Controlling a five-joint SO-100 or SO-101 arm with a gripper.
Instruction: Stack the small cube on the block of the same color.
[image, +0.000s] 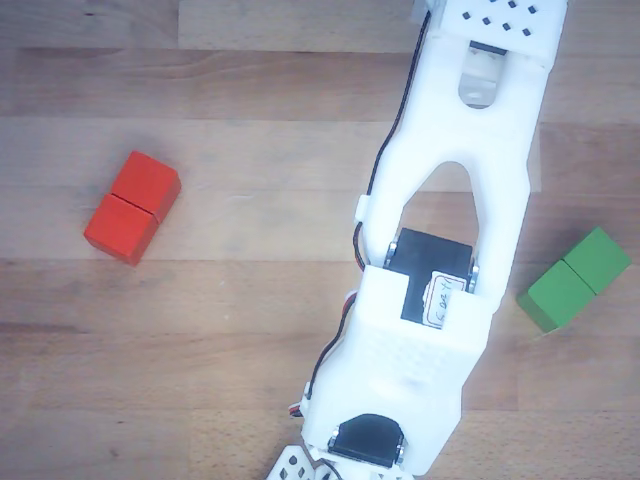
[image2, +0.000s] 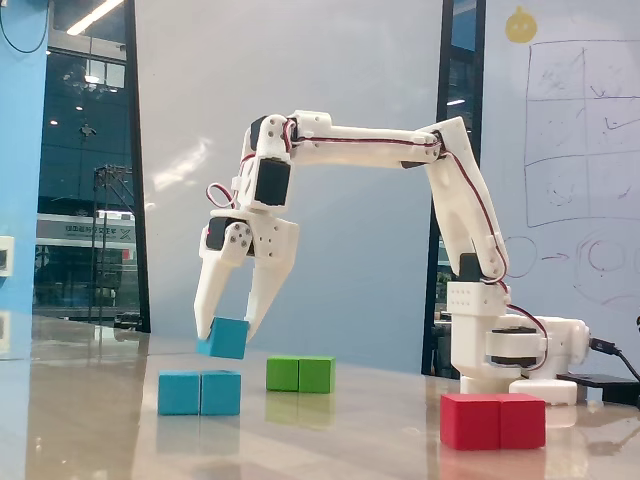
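Gripper (image2: 228, 330) around small cube (image2: 223, 338)

In the fixed view, the small cube (image2: 224, 338) hung in the gripper (image2: 228, 333) above the two-cube block (image2: 200, 393). A second block (image2: 300, 374) lay behind, a third (image2: 493, 420) far right.

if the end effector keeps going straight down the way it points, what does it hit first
Probably the bright blue oblong block. The end effector, holding the small bright blue cube, points down just above it in the fixed view, though depth alignment is unclear.
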